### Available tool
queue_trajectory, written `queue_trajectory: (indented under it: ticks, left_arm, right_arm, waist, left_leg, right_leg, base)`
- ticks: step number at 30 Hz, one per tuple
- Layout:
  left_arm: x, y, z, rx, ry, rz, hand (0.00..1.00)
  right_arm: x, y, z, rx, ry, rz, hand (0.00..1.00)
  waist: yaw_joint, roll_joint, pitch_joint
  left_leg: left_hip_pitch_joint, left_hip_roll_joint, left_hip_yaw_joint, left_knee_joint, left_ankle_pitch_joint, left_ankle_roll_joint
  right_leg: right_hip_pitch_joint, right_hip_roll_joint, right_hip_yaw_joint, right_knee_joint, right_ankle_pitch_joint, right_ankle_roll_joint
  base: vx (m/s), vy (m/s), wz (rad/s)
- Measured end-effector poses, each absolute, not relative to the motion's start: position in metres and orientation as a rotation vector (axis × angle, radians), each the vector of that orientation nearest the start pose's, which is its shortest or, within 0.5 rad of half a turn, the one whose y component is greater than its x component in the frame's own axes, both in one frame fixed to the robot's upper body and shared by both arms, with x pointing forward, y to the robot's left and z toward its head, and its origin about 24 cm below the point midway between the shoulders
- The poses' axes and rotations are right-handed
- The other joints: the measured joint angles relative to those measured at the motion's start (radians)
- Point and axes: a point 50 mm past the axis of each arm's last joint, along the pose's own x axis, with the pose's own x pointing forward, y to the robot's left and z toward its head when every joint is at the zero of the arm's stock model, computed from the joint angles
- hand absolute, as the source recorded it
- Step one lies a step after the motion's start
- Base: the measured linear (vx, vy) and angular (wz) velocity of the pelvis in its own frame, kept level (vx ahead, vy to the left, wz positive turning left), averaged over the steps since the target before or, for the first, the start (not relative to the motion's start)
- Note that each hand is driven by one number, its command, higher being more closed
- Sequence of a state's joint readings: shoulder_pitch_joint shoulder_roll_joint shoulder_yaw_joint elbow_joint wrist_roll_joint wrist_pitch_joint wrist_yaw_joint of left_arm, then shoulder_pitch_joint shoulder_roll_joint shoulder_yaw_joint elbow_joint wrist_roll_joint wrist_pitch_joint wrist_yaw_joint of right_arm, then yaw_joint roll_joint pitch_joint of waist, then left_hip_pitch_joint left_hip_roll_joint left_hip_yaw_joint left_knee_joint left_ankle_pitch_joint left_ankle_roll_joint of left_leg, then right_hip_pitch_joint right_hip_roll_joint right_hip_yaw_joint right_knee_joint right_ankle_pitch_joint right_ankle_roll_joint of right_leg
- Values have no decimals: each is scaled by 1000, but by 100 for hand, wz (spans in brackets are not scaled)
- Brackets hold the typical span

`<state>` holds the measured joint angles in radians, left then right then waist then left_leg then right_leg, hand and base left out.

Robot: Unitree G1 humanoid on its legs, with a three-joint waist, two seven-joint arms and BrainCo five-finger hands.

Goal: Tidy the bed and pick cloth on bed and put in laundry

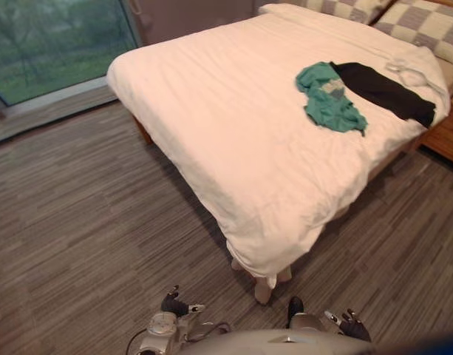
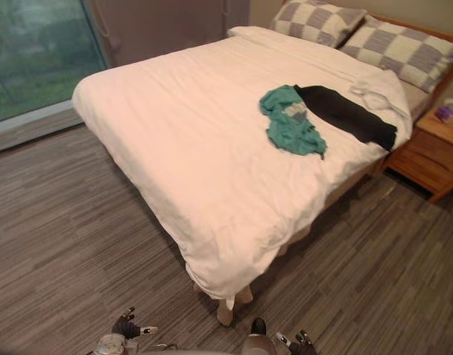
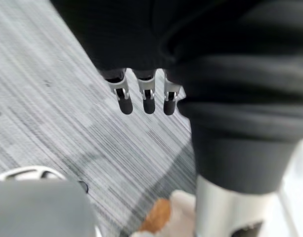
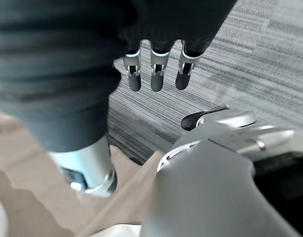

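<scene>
A teal cloth [image 1: 329, 97] lies crumpled on the white duvet of the bed [image 1: 211, 133], toward its far right side. A black cloth [image 1: 384, 90] is spread right beside it, touching it. A small white cloth [image 1: 408, 73] rests just past the black one, near the pillows. My left hand [image 1: 174, 303] hangs low over the carpet, well short of the bed's near corner. My right hand [image 1: 353, 324] hangs low to the right. In the wrist views the left fingers [image 3: 149, 101] and right fingers [image 4: 156, 74] are straight and hold nothing.
Two checkered pillows [image 2: 400, 48] lie at the head of the bed. A wooden nightstand [image 2: 429, 151] with small items stands at the bed's right. A large window [image 1: 56, 44] runs along the far left. Striped grey carpet [image 1: 86, 237] surrounds the bed.
</scene>
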<state>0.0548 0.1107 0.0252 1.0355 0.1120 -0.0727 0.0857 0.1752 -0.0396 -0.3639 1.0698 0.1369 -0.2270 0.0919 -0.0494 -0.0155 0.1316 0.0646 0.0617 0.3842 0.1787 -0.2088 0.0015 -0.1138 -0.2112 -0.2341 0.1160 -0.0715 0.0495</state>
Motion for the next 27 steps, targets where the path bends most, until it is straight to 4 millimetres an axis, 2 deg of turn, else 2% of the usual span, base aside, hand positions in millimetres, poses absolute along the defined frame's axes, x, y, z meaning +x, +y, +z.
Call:
queue_trajectory:
  ticks: [1,2,3,4,5,6,7,8,9,10,11,12,13,14,15,17,18,19,22,25,26,27]
  left_arm:
    - [108,192,-156,216,1023,82,0]
    - [109,191,-156,222,1021,72,0]
    - [111,193,-155,229,1013,69,0]
    - [118,202,-150,247,982,74,0]
    - [116,199,-152,254,990,55,0]
    - [115,192,-153,255,998,34,0]
    - [118,184,-153,251,981,11,0]
    - [121,183,-152,263,982,-2,0]
    - [119,186,-153,271,995,1,0]
    - [118,186,-153,266,997,11,0]
    - [119,188,-153,269,998,15,0]
    - [122,184,-153,268,1000,0,0]
    - [120,180,-154,282,1006,-26,0]
    - [121,178,-154,282,1001,-36,0]
    - [123,176,-153,285,994,-45,0]
    - [133,179,-150,312,980,-53,0]
    - [136,184,-149,330,975,-48,0]
    - [134,184,-149,331,980,-51,0]
    - [130,176,-152,315,992,-64,0]
    - [124,176,-153,292,1000,-53,0]
    - [124,176,-153,281,993,-45,0]
    - [127,179,-151,261,971,-21,0]
  right_arm:
    - [65,-222,-156,242,928,-424,0]
    - [65,-223,-156,242,924,-426,0]
    - [60,-222,-156,248,931,-433,0]
    - [53,-214,-159,270,949,-432,0]
    - [61,-217,-157,255,934,-413,0]
    - [65,-224,-155,239,917,-419,0]
    - [73,-228,-153,236,900,-422,0]
    - [70,-227,-154,237,913,-420,0]
    - [65,-224,-156,237,932,-418,0]
    - [59,-222,-158,222,956,-402,0]
    - [60,-221,-158,216,955,-393,0]
    - [66,-221,-156,195,938,-373,0]
    - [77,-227,-152,173,906,-365,0]
    - [77,-233,-151,160,905,-374,0]
    - [76,-238,-150,149,910,-382,0]
    - [77,-233,-151,163,907,-373,0]
    - [77,-227,-152,162,914,-348,0]
    - [79,-223,-153,155,916,-325,0]
    - [79,-216,-155,144,942,-282,0]
    - [85,-214,-154,113,940,-248,0]
    - [87,-214,-154,107,940,-241,0]
    - [88,-214,-154,108,957,-243,0]
  waist:
    - [0,41,7]
    - [-7,27,8]
    - [-17,3,11]
    - [-11,-59,-1]
    - [10,-43,0]
    - [2,13,-16]
    - [-8,15,2]
    - [-21,15,9]
    - [-27,1,5]
    - [-17,-28,-13]
    - [-8,-39,-17]
    - [-5,-17,-12]
    - [-9,16,-15]
    - [-16,26,-17]
    - [-19,43,-20]
    - [-16,31,-16]
    - [-14,16,-12]
    - [-14,10,-12]
    - [-15,24,2]
    - [-8,33,27]
    - [-3,32,36]
    - [8,24,48]
  left_leg:
    - [24,39,40,-41,21,7]
    - [33,46,49,-44,27,5]
    - [43,32,51,-42,29,-4]
    - [47,-14,52,-36,30,-25]
    - [39,-19,40,-50,43,-21]
    - [27,4,57,-86,62,0]
    - [39,26,118,-110,87,28]
    - [44,25,134,-110,87,29]
    - [57,25,160,-110,96,16]
    - [57,19,198,-93,94,4]
    - [54,15,215,-79,90,-6]
    - [34,40,200,-71,82,-12]
    - [24,12,138,-117,82,-25]
    - [25,-3,116,-153,106,-17]
    - [28,-6,148,-186,128,9]
    - [23,3,189,-162,129,8]
    - [25,8,208,-158,128,5]
    - [28,12,217,-158,131,-1]
    - [53,33,233,-148,135,-12]
    - [56,61,226,-93,124,-26]
    - [51,62,205,-67,120,-27]
    - [16,68,105,7,112,-19]
  right_leg:
    - [-24,17,-8,122,1,-27]
    - [-38,14,-12,212,2,-34]
    - [-42,0,-21,301,7,-43]
    - [-26,-13,-23,254,-43,-16]
    - [-15,22,-6,142,-20,6]
    - [-8,42,-34,132,-16,-9]
    - [-55,0,-90,395,-87,-61]
    - [-42,-43,-102,520,-126,-60]
    - [-4,-86,-118,555,-138,-63]
    - [38,-134,-135,514,-121,-43]
    - [33,-120,-138,482,-124,-34]
    - [49,-65,-159,402,-111,-64]
    - [66,-38,-153,307,-90,-82]
    - [73,-23,-145,265,-83,-73]
    - [81,4,-139,203,-74,-51]
    - [115,20,-150,99,-55,-13]
    - [146,35,-163,25,-35,16]
    - [170,51,-170,-42,-11,26]
    - [233,84,-187,-132,42,28]
    - [255,105,-167,-159,56,16]
    - [260,108,-154,-162,57,14]
    - [254,109,-124,-161,52,5]
  base:
    - [-93,-80,-61]
    - [-53,-87,-39]
    - [-20,-48,-46]
    - [-25,-26,-112]
    - [-64,-8,-126]
    - [-87,44,-134]
    - [-40,-11,-74]
    - [20,-40,-72]
    - [111,-117,-76]
    - [98,-90,-99]
    - [78,-118,-146]
    - [-24,-107,-138]
    - [-79,-73,-126]
    - [-145,23,-99]
    - [-85,45,-85]
    - [-29,-50,-60]
    - [-60,-137,-43]
    - [-81,-132,-38]
    - [-89,-65,-16]
    - [-128,-54,-12]
    - [-118,-78,-26]
    - [-113,-98,-55]
